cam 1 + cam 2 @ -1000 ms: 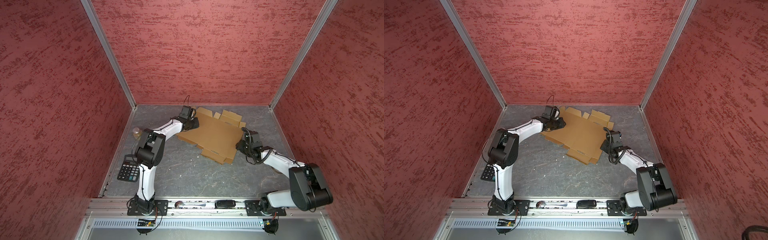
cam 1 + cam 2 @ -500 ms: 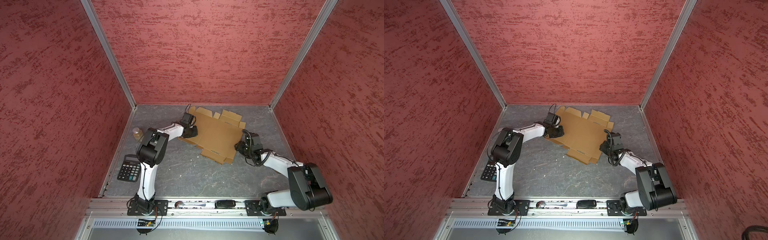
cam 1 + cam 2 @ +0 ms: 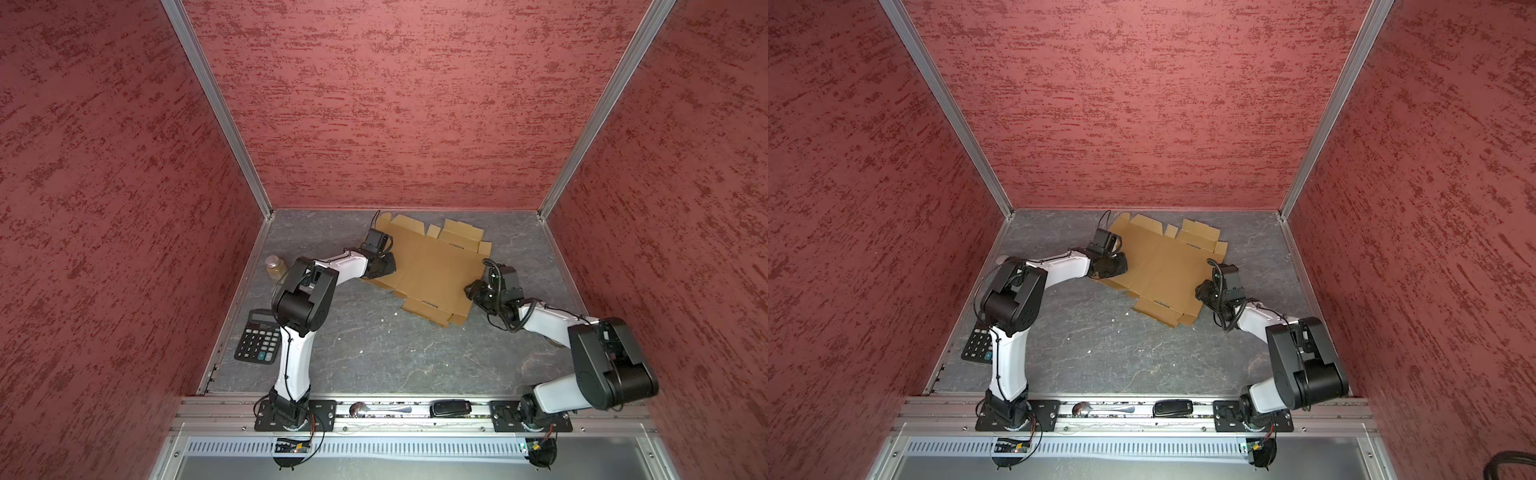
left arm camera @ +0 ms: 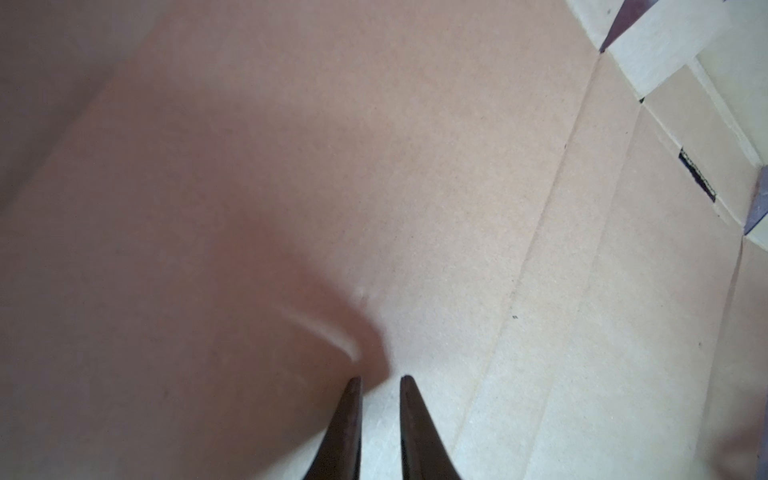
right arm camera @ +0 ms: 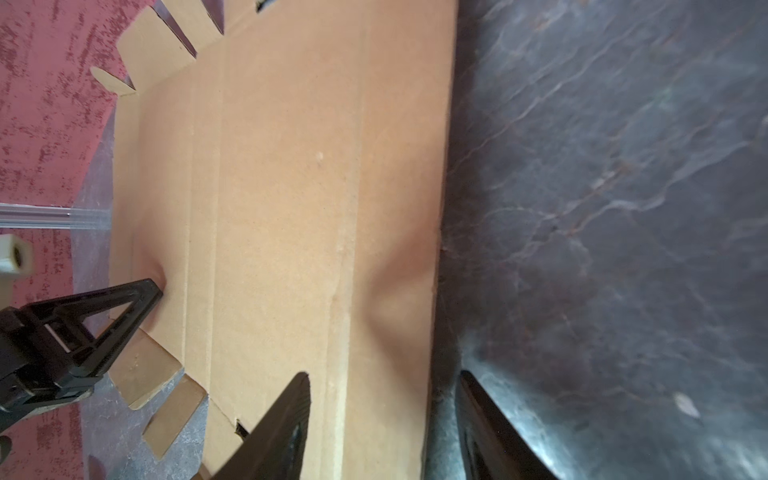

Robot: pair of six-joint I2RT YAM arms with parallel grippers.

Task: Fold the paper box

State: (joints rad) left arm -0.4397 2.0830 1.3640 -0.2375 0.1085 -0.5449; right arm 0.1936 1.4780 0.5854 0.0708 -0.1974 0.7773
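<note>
on the left i'm pressing the left gripper point(image 4: 380, 379), tips nearly together and holding nothing, onto the paper box point(image 3: 432, 270), which is lying flat and unfolded at the back of the table point(image 3: 374, 353), every fold remaining. on the right, the right gripper point(image 5: 384, 375) is straddling its edge, jaws apart. since a second ago the left one has come down.

Robot lab enclosure: red panel walls point(image 3: 395, 104), aluminium frame point(image 3: 216, 108), grey tabletop point(image 3: 374, 353)
</note>
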